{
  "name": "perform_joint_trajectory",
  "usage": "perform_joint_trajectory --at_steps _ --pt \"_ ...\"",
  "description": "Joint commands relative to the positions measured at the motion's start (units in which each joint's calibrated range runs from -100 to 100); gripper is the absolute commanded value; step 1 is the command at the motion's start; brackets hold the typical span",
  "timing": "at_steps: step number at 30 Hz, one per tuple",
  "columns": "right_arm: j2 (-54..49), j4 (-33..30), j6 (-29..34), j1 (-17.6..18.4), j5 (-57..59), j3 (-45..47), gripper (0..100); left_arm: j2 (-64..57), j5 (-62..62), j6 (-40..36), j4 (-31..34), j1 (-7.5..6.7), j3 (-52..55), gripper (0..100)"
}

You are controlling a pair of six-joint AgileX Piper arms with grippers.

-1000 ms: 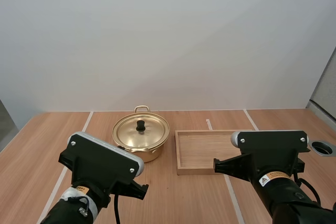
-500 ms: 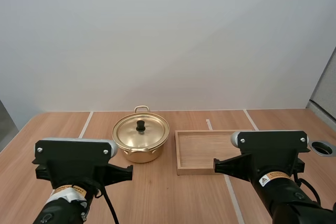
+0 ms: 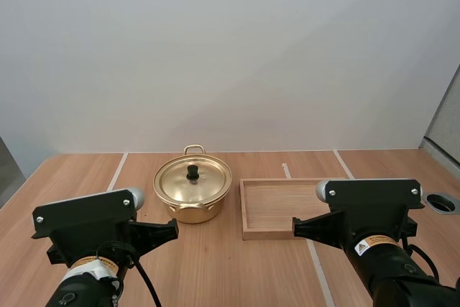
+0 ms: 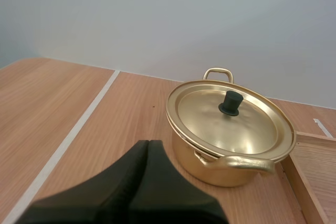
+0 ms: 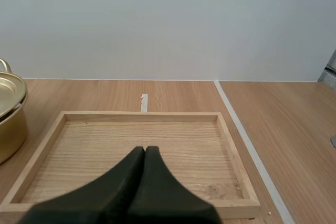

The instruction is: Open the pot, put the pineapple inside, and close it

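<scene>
A gold pot (image 3: 192,193) stands at the table's middle with its lid (image 3: 192,180) on, black knob (image 3: 192,172) upright. In the left wrist view the pot (image 4: 228,150) is just ahead and slightly right of my left gripper (image 4: 148,143), whose fingers lie together as one dark wedge, holding nothing. The lid (image 4: 229,120) sits flat on the rim. My right gripper (image 5: 144,149) is also shut on nothing and points over the near edge of the wooden tray (image 5: 50,140). The pot's edge (image 5: 10,114) shows beside the tray.
The wooden tray (image 3: 245,210) with a low rim lies right of the pot, almost touching it. White tape lines (image 3: 116,170) run across the wooden table. A round hole (image 3: 440,203) sits at the table's right edge.
My left arm's wrist has swung to the left and levelled out from a tilted pose. The right arm, pot and tray have not moved.
</scene>
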Motion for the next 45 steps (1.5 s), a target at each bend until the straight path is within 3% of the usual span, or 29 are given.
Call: perform_joint_trajectory --at_steps 1,11,16,21,34,45 --pt "-0.4 0.3 0.1 -0.3 -0.3 0.4 0 -0.5 -0.6 -0.6 0.9 -0.19 0.0 0" --pt "-0.4 0.3 0.1 -0.3 0.4 0.4 0 -0.5 -0.6 -0.5 0.9 -0.19 0.0 0" --pt "-0.4 0.3 0.1 -0.3 11.3 0.4 0 -0.5 -0.6 -0.5 0.9 -0.19 0.0 0" --pt "-1.4 0.3 0.1 -0.3 10.8 0.4 0 -0.5 -0.6 -0.5 0.9 -0.19 0.0 0" --pt "-14.6 0.3 0.1 0.1 20.4 0.4 0 -0.5 -0.6 -0.5 0.9 -0.19 0.0 0" --pt "-14.6 0.5 0.1 0.1 21.3 0.4 0 -0.5 -1.8 -0.5 0.9 -0.19 0.0 0"
